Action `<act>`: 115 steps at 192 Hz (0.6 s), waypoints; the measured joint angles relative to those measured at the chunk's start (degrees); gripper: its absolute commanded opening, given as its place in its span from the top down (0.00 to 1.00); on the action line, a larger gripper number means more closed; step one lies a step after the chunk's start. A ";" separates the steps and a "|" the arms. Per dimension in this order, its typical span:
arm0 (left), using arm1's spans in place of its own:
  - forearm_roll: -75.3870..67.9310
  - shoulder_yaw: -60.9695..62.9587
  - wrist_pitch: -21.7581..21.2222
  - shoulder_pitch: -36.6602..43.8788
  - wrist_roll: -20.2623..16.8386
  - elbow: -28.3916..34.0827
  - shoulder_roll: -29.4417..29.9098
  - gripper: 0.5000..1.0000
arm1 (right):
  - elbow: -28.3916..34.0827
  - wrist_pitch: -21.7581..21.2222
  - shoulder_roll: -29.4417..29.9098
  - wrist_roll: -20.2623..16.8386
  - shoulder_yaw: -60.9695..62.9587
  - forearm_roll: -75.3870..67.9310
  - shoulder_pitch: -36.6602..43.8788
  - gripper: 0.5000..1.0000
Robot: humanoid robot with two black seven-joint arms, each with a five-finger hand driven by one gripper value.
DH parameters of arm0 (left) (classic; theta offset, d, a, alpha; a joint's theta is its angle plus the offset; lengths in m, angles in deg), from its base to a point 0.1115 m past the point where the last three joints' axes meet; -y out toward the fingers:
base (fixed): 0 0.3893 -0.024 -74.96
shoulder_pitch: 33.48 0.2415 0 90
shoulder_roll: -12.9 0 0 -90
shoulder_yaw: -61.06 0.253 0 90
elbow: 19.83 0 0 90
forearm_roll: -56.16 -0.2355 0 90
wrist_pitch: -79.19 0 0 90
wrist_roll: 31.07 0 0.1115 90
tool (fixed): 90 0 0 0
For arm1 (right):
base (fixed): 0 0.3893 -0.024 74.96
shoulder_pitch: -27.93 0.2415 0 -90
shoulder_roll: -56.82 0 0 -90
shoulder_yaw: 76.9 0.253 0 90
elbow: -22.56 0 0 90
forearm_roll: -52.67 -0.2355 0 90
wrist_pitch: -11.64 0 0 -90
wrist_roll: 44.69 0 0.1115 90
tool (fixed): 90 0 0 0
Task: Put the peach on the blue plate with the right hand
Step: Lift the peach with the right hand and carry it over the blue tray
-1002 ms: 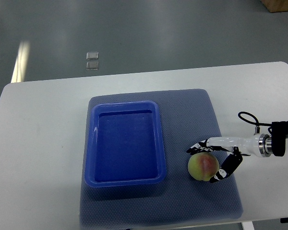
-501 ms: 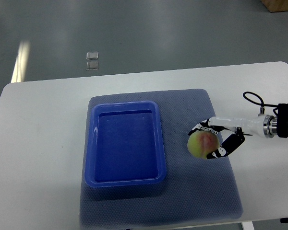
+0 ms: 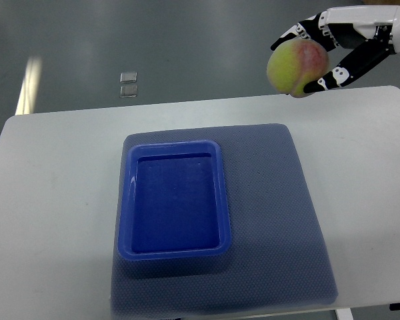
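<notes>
Far left, a pale streak of light lies on the grey floor beyond the table. A little further right, two small clear square pieces sit on that floor, one just behind the other, well apart from everything on the table.

The white table has rounded corners and fills most of the view. A grey-blue textured mat lies across its middle, reaching close to the near edge. On the left half of the mat rests the blue plate, a rectangular tray with a raised rim and rounded corners, its long side running away from me. Nothing lies in it, and nothing stands on the bare stretch of mat to its right. The white tabletop shows on either side of the mat.

Up at the top right, the right hand reaches in from the right edge, white with black joints. Its fingers curl over the top of the peach while another black-tipped finger comes up beneath it, so the fruit is gripped between them. The peach is yellow-green with a red blush towards the hand. It hangs in the air, seen against the floor just past the table's far edge, well apart from the plate and off to its right. At the very top right corner a tan box-like corner shows on the floor.
</notes>
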 measured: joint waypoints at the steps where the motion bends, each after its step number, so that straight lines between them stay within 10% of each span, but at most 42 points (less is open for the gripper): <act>1: 0.00 0.00 0.00 0.00 0.00 0.00 0.00 0.00 | -0.02 0.00 0.04 -0.01 -0.04 0.00 0.03 1.00; 57: -0.07 -0.01 0.00 0.01 0.01 -0.07 0.00 0.00 | -5.41 0.82 9.68 -0.74 -4.16 -0.09 3.45 1.00; 115: -0.01 -0.01 0.00 -0.01 0.06 0.00 0.00 0.00 | -20.27 3.36 34.36 -0.77 -9.79 0.04 3.15 0.99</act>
